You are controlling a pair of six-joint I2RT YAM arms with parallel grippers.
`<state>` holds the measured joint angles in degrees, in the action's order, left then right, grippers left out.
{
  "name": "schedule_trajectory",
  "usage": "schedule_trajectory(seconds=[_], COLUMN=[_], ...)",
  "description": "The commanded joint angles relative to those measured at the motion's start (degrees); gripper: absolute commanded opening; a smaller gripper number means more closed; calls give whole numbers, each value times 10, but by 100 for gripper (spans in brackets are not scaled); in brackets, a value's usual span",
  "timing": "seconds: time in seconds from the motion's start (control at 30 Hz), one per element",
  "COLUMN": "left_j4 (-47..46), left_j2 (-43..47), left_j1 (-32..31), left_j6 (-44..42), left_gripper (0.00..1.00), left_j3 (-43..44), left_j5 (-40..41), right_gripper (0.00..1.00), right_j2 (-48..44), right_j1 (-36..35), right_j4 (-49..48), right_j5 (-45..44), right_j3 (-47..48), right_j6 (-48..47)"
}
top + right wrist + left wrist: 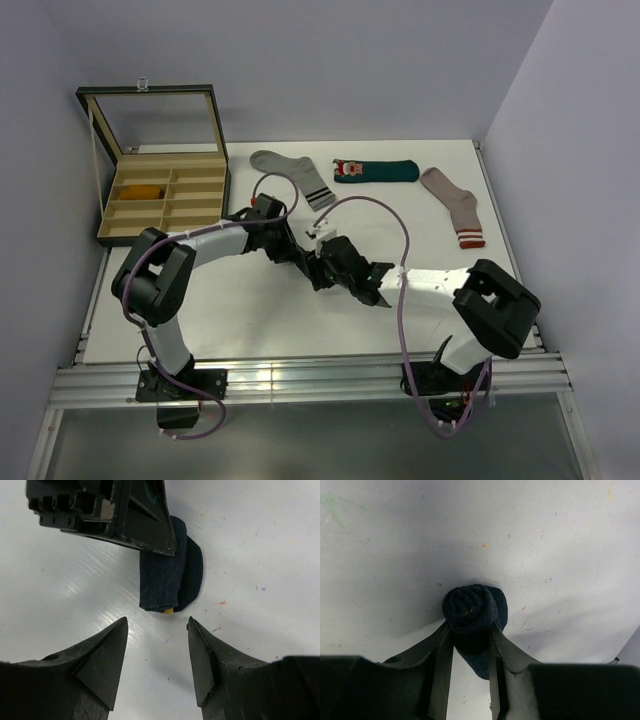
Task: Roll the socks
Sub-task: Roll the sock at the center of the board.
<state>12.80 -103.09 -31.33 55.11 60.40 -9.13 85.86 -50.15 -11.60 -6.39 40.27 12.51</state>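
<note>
Your right fingers (107, 650) fill the foreground of their own view, spread apart with nothing between them. The navy sock (162, 580) lies just beyond their tips. It is a tight dark roll whose long axis points back at that gap, with a loose flap curling off one side. Your left fingers (445, 650) are pinched narrow across the roll, its spiral end showing above them. Both arms meet at the middle of the surface (250, 310); the left is nearer, touching the sock. The roll looks soft and would likely unwind if released.
</note>
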Motion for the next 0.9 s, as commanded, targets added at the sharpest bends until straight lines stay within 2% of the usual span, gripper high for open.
schedule_trajectory(seconds=[0.0,0.27,0.63,0.8,0.83,0.87], left_j4=[87,108,114,114,112,112], left_j2=[-27,-36,-41,-44,-44,-44], left_j1=[0,0,-3,-4,-4,-4], left_j6=[-50,-66,-73,-76,-77,-77], left_gripper=[20,21,21,21,22,22], left_j3=[13,27,34,38,38,40], left_j5=[61,57,52,40,36,36], right_gripper=[59,59,59,49,45,38], right_j2=[25,90,170,206,208,208], right_j1=[-33,-103,-121,-121,-120,-119], right_j4=[-21,-28,-11,18,21,27], right_j5=[-113,-213,-255,-283,-281,-275], right_j3=[29,80,123,134,133,132], right_j6=[-57,-107,-131,-126,-104,-99])
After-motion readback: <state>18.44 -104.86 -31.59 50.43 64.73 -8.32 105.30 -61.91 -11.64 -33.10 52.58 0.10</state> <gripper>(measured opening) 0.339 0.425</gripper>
